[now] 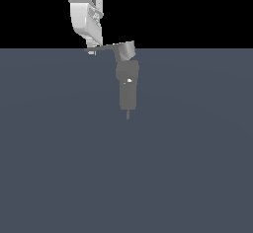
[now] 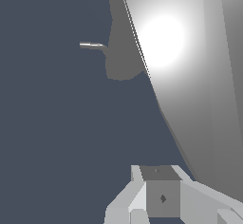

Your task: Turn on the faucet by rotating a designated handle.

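Faucet (image 1: 128,86) stands mid-scene on the grey floor (image 1: 59,168), pin at 6 o'clock; handle (image 1: 109,48) juts from its top block toward 9 o'clock. Gripper (image 1: 92,51) sits at the handle's far tip, apparently touching; clenched or released, cannot tell, fingers too small here. Wrist view shows the handle (image 2: 190,76) as a big bright slab close by. Step looks like contact made, rotation starting. Next: sweep the lever around the top block, keeping contact.
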Controlling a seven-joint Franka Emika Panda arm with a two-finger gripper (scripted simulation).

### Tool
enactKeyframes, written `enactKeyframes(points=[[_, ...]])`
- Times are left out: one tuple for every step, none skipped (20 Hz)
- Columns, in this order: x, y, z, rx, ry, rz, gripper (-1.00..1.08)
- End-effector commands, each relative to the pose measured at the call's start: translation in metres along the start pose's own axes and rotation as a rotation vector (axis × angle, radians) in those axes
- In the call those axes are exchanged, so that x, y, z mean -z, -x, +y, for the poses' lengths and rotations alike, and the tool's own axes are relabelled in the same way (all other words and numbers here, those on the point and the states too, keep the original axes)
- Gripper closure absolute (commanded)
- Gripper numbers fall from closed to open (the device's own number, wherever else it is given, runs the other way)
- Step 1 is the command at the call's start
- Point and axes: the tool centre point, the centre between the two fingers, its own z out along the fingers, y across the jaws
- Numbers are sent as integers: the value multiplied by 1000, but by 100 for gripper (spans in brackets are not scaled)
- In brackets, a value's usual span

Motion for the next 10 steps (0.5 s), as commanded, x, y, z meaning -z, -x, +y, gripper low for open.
enactKeyframes(points=[[0, 0, 8, -1, 4, 1, 108], [1, -1, 10, -1, 4, 1, 108], [1, -1, 13, -1, 4, 1, 108], [1, -1, 15, -1, 4, 1, 108], [1, 0, 18, -1, 4, 1, 108], [1, 0, 20, -1, 4, 1, 108], [1, 0, 22, -1, 4, 1, 108], [1, 0, 25, -1, 4, 1, 108], [1, 0, 27, -1, 4, 1, 108], [1, 0, 30, -1, 4, 1, 108]])
